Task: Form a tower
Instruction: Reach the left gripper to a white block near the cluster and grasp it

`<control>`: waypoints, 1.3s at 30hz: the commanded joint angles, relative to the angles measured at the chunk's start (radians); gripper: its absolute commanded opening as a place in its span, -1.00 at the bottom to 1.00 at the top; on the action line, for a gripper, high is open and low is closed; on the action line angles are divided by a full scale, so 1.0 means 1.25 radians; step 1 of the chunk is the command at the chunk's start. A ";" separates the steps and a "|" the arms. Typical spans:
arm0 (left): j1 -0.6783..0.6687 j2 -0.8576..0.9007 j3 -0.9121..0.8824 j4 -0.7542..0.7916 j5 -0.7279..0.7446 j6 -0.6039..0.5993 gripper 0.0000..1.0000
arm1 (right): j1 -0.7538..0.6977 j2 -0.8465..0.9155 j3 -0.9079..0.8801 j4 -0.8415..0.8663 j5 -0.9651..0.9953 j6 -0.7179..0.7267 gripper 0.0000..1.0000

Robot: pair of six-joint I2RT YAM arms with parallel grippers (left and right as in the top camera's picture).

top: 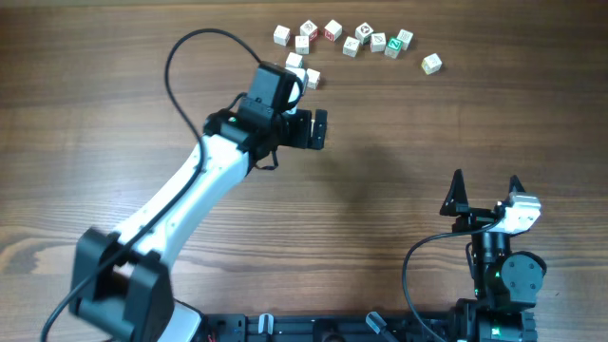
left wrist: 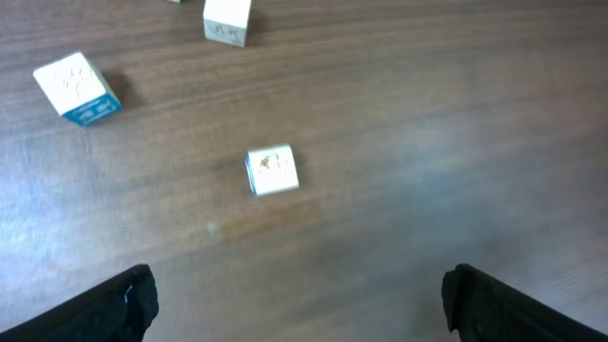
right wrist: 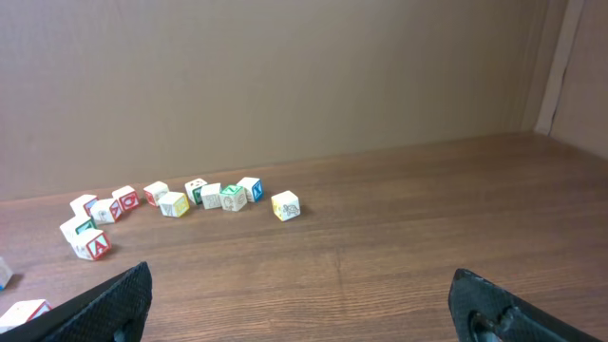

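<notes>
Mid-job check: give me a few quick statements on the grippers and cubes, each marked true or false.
1. The left gripper and the right gripper are both open and hold nothing. True.
2. The right gripper hovers right above the cubes. False: it sits at the near edge of the table, well away from them; the left gripper is the one near them.
3. A single cube lies on the table ahead of the left gripper, untouched. True.
4. All the cubes are stacked in one tall tower. False: most lie loose in a scattered row at the far side of the table.
</notes>
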 commanded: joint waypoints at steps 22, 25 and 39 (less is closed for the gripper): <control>-0.052 0.332 0.015 0.216 -0.114 -0.175 -0.27 | 0.002 -0.005 -0.001 0.003 0.008 -0.012 0.99; -0.052 0.331 0.035 0.195 -0.121 -0.175 -0.51 | 0.002 -0.005 -0.001 0.003 0.008 -0.012 1.00; -0.130 0.334 0.174 -0.066 -0.172 -0.157 -0.60 | 0.002 -0.005 -0.001 0.003 0.008 -0.012 0.99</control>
